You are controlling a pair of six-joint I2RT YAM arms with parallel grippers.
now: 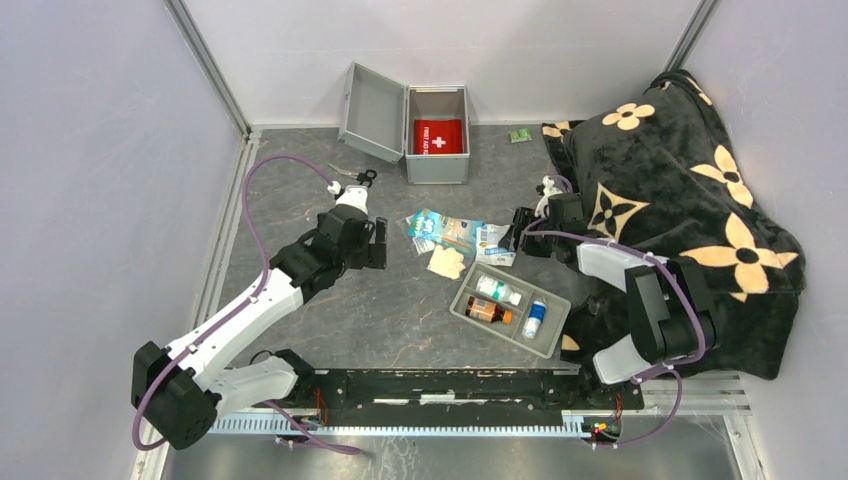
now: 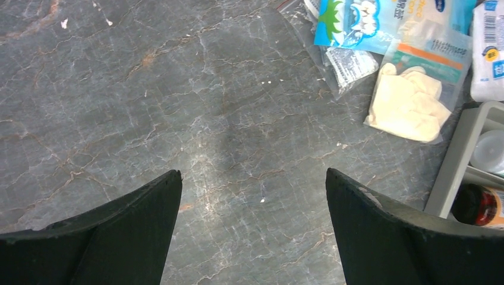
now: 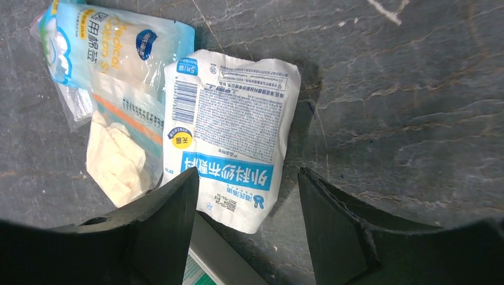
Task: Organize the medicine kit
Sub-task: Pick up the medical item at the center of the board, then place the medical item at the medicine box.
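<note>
One red pouch (image 1: 438, 137), white cross, inside medicine kit (image 1: 437, 170); white packet (image 3: 232, 136) barcoded.

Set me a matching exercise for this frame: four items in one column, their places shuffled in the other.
1. red pouch
2. brown bottle
3. scissors
4. green packet

A. in the tray
B. on the table, in front of the open lid
C. inside the case
D. between case and blanket

Pairs: 1-C, 2-A, 3-B, 4-D
</note>
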